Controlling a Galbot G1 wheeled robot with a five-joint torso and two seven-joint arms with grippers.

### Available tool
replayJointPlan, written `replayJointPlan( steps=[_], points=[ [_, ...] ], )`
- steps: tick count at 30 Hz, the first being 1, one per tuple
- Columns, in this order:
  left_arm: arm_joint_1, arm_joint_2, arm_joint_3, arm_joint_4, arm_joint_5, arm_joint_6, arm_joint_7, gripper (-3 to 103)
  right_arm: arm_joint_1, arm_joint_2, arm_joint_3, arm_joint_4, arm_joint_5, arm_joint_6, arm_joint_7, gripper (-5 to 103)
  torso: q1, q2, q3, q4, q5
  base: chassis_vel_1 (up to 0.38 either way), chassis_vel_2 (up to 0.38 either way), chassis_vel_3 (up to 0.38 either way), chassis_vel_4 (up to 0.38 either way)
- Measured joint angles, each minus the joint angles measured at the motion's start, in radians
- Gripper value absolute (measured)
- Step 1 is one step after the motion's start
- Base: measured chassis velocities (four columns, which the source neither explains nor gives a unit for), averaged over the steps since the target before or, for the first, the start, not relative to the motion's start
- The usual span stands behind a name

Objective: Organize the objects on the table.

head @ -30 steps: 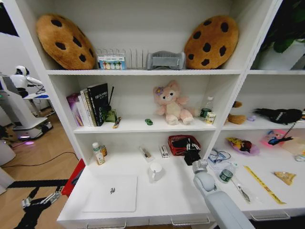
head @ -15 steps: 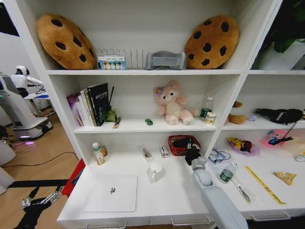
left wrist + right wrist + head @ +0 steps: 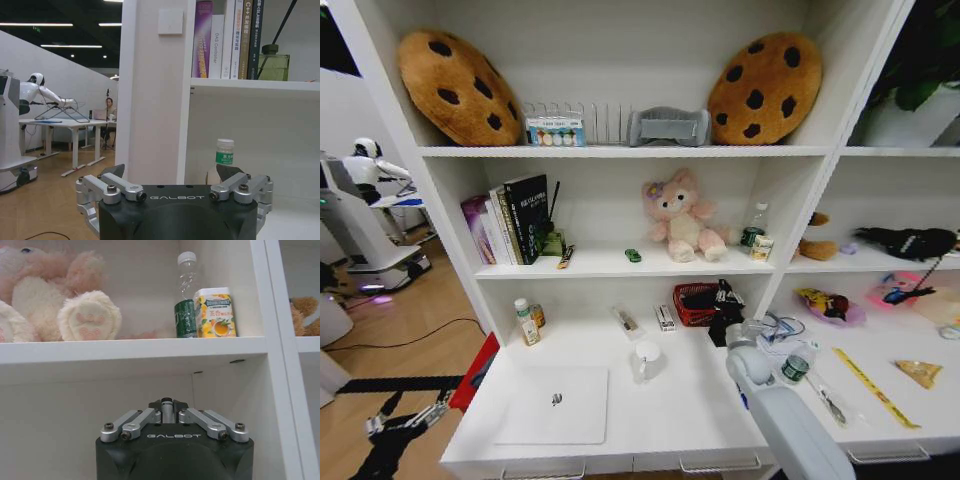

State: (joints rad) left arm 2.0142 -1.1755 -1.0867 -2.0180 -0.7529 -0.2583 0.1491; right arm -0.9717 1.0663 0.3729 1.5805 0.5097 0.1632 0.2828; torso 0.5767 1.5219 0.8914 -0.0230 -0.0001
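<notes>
- Right gripper (image 3: 724, 300) is raised over the back right of the table (image 3: 690, 410), beside the red basket (image 3: 692, 305); its fingers are closed on a thin dark item, identity unclear.
- Left gripper (image 3: 176, 176) hangs low off the table's left end, jaws spread wide, empty.
- Laptop (image 3: 555, 405) lies front left; small bottle (image 3: 525, 322) stands back left.
- Judgement: early stage, most clutter unsorted.

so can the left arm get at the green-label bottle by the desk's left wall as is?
Probably yes. The left gripper faces the bottle, jaws spread, with bare table between them. The bottle hugs the shelf wall, which may crowd one finger. The laptop lies lower, out of line.
</notes>
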Motion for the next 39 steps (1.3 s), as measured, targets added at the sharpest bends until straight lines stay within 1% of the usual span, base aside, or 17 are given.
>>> replayJointPlan(
  steps=[3,7,12,15,20,23,25,28,29,31,33,36,37,39],
  points=[
    [0.0,0.0,0.0,0.0,0.0,0.0,0.0,100,-0.018,-0.003,0.008,-0.018,-0.003,0.008,-0.011,10,0.0,0.0,0.0,-0.0001,0.0004,0.0,0.0,0.0,0.0],
    [0.0,0.0,0.0,0.0,0.0,0.0,0.0,100,-0.026,0.018,0.008,-0.056,-0.014,0.021,-0.022,10,0.0,0.0,0.0,-0.0001,0.0003,0.0,0.0,0.0,0.0],
    [0.0,0.0,0.0,0.0,0.0,0.0,0.0,100,0.008,0.05,-0.016,-0.118,-0.019,0.031,-0.025,10,0.0,0.0,0.0,0.0003,0.0001,0.0,0.0,0.0,0.0],
    [0.0,0.0,0.0,0.0,0.0,0.0,0.0,100,0.018,0.054,-0.022,-0.135,-0.022,0.035,-0.027,10,0.0,0.0,0.0,0.0003,0.0001,0.0,0.0,0.0,0.0],
    [0.0,0.0,0.0,0.0,0.0,0.0,0.0,100,0.025,0.05,-0.024,-0.152,-0.024,0.042,-0.033,10,0.0,0.0,0.0,0.0001,0.0002,0.0,0.0,0.0,0.0],
    [0.0,0.0,0.0,0.0,0.0,0.0,0.0,100,0.013,0.035,-0.023,-0.146,-0.022,0.042,-0.038,10,0.0,0.0,0.0,0.0,0.0001,0.0,0.0,0.0,0.0],
    [0.0,0.0,0.0,0.0,0.0,0.0,0.0,100,0.005,0.028,-0.021,-0.137,-0.022,0.04,-0.042,8,0.0,0.0,0.0,0.0,0.0001,0.0,0.0,0.0,0.0],
    [0.0,0.0,0.0,0.0,0.0,0.0,0.0,100,-0.015,0.02,-0.01,-0.114,-0.019,0.033,-0.043,24,0.0,0.0,0.0,0.0,0.0002,0.0,0.0,0.0,0.0],
    [0.0,0.0,0.0,0.0,0.0,0.0,0.0,100,-0.015,0.02,-0.01,-0.114,-0.019,0.033,-0.043,24,0.0,0.0,0.0,0.0,0.0002,0.0,0.0,0.0,0.0],
    [0.0,0.0,0.0,0.0,0.0,0.0,0.0,100,-0.031,0.013,-0.004,-0.09,-0.018,0.028,-0.041,35,0.0,0.0,0.0,0.0001,0.0001,0.0,0.0,0.0,0.0],
    [0.0,0.0,0.0,0.0,0.0,0.0,0.0,100,-0.04,0.009,-0.001,-0.075,-0.018,0.026,-0.039,35,0.0,0.0,0.0,0.0001,0.0001,0.0,0.0,0.0,0.0],
    [0.0,0.0,0.0,0.0,0.0,0.0,0.0,100,-0.083,-0.011,0.011,0.006,-0.017,0.008,-0.024,52,0.0,0.0,0.0,0.0002,0.0,0.0,0.0,0.0,0.0],
    [0.0,0.0,0.0,0.0,0.0,0.0,0.0,100,-0.083,-0.011,0.011,0.006,-0.017,0.008,-0.024,52,0.0,0.0,0.0,0.0002,0.0,0.0,0.0,0.0,0.0],
    [0.0,0.0,0.0,0.0,0.0,0.0,0.0,100,-0.129,-0.031,0.017,0.089,-0.014,-0.007,-0.012,63,0.0,0.0,0.0,0.0002,0.0002,0.0,0.0,0.0,0.0]
  ],
)
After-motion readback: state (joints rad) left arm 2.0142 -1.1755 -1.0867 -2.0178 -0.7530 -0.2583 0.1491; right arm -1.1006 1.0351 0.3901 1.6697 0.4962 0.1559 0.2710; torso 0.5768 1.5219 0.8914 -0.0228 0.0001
